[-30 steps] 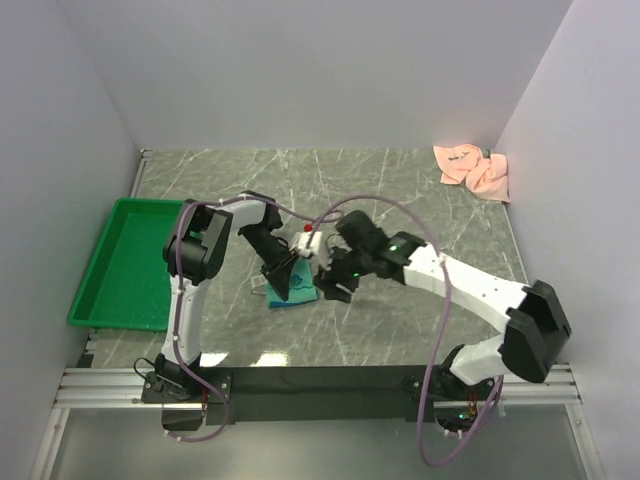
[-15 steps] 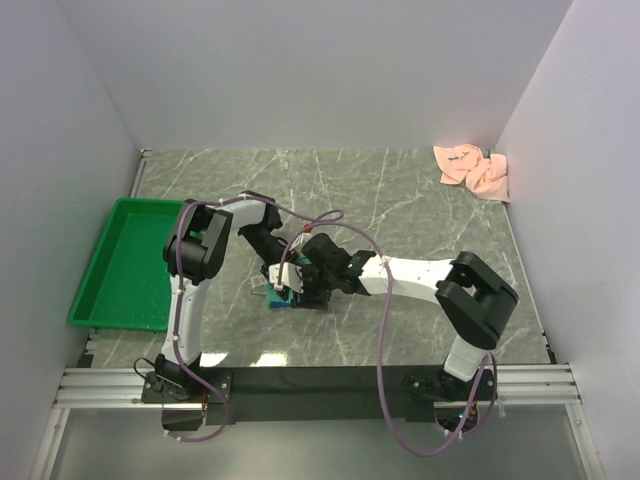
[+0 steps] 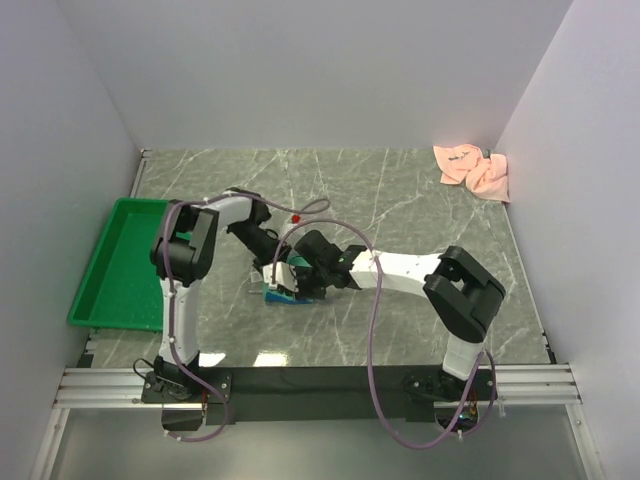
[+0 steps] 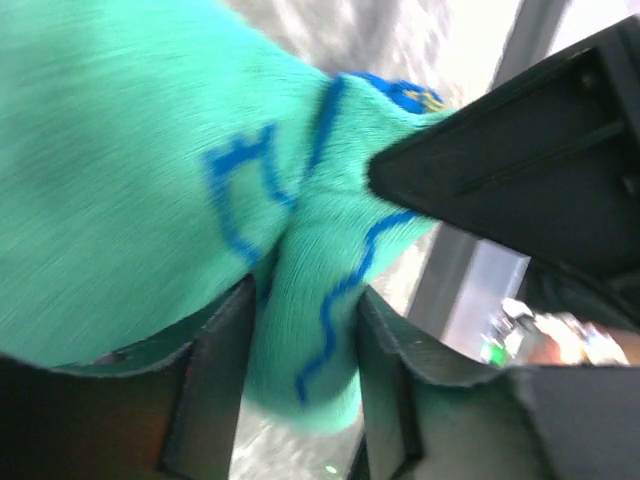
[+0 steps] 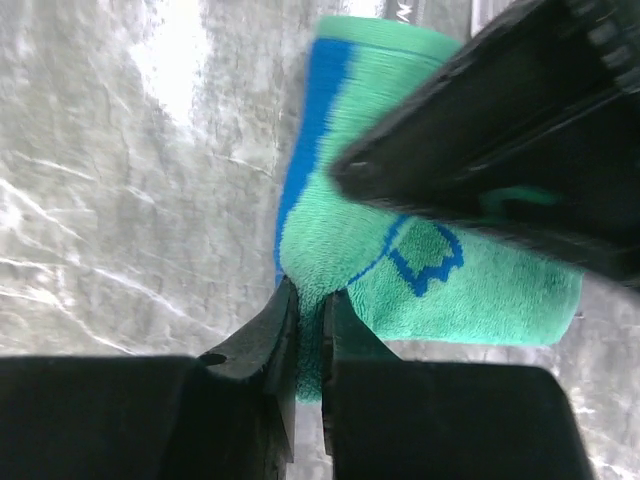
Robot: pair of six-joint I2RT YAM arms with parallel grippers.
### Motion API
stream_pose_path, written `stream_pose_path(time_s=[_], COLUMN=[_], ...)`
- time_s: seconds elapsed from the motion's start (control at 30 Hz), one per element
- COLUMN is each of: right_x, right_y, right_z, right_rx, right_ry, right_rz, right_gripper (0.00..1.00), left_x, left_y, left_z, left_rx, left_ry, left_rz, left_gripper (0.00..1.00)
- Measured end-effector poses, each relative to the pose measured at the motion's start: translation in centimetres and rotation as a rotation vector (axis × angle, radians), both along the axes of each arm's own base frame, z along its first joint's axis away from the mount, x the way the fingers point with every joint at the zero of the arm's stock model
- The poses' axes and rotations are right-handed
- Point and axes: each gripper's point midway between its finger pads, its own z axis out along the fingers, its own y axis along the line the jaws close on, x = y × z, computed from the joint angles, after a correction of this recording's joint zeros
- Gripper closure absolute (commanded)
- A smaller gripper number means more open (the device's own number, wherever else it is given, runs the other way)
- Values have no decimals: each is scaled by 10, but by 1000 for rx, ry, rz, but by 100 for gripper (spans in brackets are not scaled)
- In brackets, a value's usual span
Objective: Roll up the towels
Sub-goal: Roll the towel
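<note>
Grey marble tabletop [image 3: 400,190] w/ green tray [image 3: 115,322] at left edge, teal towel [image 3: 283,293] near centre, pink towel [image 3: 474,170] crumpled far right (by back corner).

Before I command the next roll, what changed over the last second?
The right arm swung in leftward and the right gripper closed on an edge of the teal towel. The left arm shifted slightly left; the left gripper straddles a fold of it, grip unclear. The pink towel and green tray stayed put.
</note>
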Motion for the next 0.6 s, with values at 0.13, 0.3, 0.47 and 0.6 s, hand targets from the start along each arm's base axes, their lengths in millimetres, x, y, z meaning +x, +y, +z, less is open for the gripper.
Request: stream_pose_path(time_s=[0.13, 0.3, 0.47, 0.6], right_x=[-5, -21, -33, -40], right_y=[3, 10, 21, 29], right_z=[1, 0, -1, -3], right_rx=[-37, -99, -156, -176], right_ry=[96, 277, 463, 638], right_rz=[-36, -76, -123, -148], right_gripper=[100, 100, 100, 100], left_x=[35, 113, 138, 125], left_y=[15, 68, 115, 133], left_z=[9, 33, 69, 101], left_rx=[-24, -59, -94, -125], left_ry=[-116, -334, -461, -549], left_rz=[99, 329, 511, 599], left_gripper=[47, 44, 43, 43])
